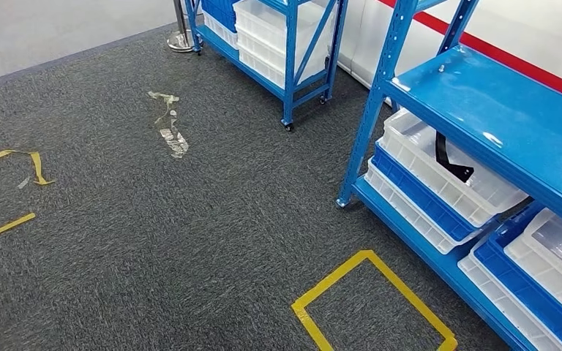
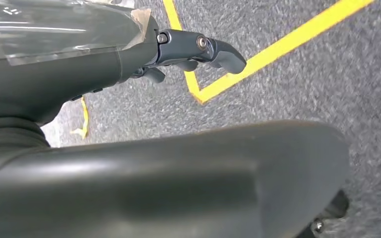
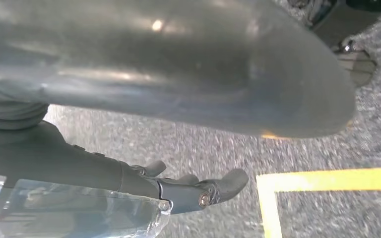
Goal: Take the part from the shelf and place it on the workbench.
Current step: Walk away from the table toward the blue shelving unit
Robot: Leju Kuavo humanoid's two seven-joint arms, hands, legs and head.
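Both hands (image 2: 198,49) (image 3: 198,191) hung empty, fingers loose (approach needed squaring up) toward the black part (image 1: 450,162) on the shelf (image 1: 483,110).

**Blue shelf beside a taped square on grey carpet**

The near blue shelf (image 1: 483,110) is the landmark. On its lower level sit stacked white bins (image 1: 439,164) and blue bins (image 1: 424,201); a black part (image 1: 450,161) lies in the top white bin under the upper board. On the grey carpet (image 1: 190,241) just in front of this shelf is a yellow tape square (image 1: 373,300). Beyond the shelf stands a second blue rack (image 1: 278,44) loaded with white crates. Well away across the carpet lie clear tape scraps (image 1: 170,124) and more yellow tape strips (image 1: 15,164).
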